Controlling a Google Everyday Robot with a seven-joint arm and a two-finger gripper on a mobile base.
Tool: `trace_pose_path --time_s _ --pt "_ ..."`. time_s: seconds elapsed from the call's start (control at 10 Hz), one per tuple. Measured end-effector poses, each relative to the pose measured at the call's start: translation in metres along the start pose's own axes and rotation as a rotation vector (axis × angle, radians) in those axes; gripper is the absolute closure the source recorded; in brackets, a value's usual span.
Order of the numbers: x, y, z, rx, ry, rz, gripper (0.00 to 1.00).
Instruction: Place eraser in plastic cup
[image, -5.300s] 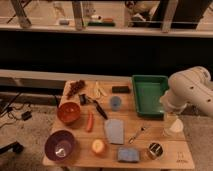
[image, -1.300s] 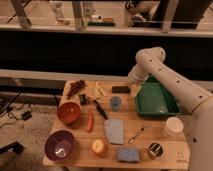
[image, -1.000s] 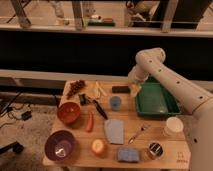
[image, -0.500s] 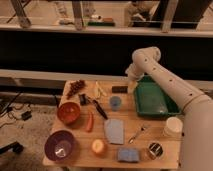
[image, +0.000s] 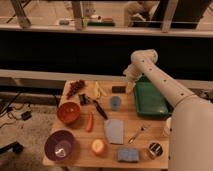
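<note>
The eraser (image: 118, 89) is a small flat black block lying on the wooden table (image: 80, 159) near its back edge. The plastic cup (image: 115, 103), small and light blue, stands upright just in front of it. My gripper (image: 129, 86) hangs from the white arm (image: 160, 82) at the back of the table, just right of the eraser and beside the tray's left rim. It is open and holds nothing. I cannot tell whether it touches the eraser.
A green tray (image: 152, 106) fills the back right. To the left are grapes (image: 76, 88), a banana (image: 98, 90), an orange bowl (image: 68, 112), a purple bowl (image: 61, 145) and a black-handled utensil (image: 100, 108). In front lie a blue-grey sponge (image: 115, 131), a fork (image: 138, 133) and a metal cup (image: 155, 149).
The arm has swung left from over the green tray, and the gripper has come down beside the eraser. The objects on the table have not moved.
</note>
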Motion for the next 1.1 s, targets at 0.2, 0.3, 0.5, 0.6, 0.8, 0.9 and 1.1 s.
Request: trace_pose_path --time_s 0.2,0.3,0.5,0.6,0.8,0.9,1.1 --pt "-0.005 -0.006 0.011 -0.001 -0.012 -0.015 0.20" --pt "-0.005 -0.009 0.017 -0.003 -0.013 -0.017 0.20" --pt "-0.013 -0.013 0.030 -0.012 -0.020 -0.029 0.20" --pt "-0.015 -0.013 0.037 -0.017 -0.026 -0.028 0.20" --pt "-0.008 -0.007 0.055 -0.038 -0.034 -0.011 0.20" --pt "-0.009 -0.007 0.059 -0.045 -0.042 -0.005 0.20" --pt "-0.008 -0.004 0.067 -0.068 -0.053 0.007 0.20"
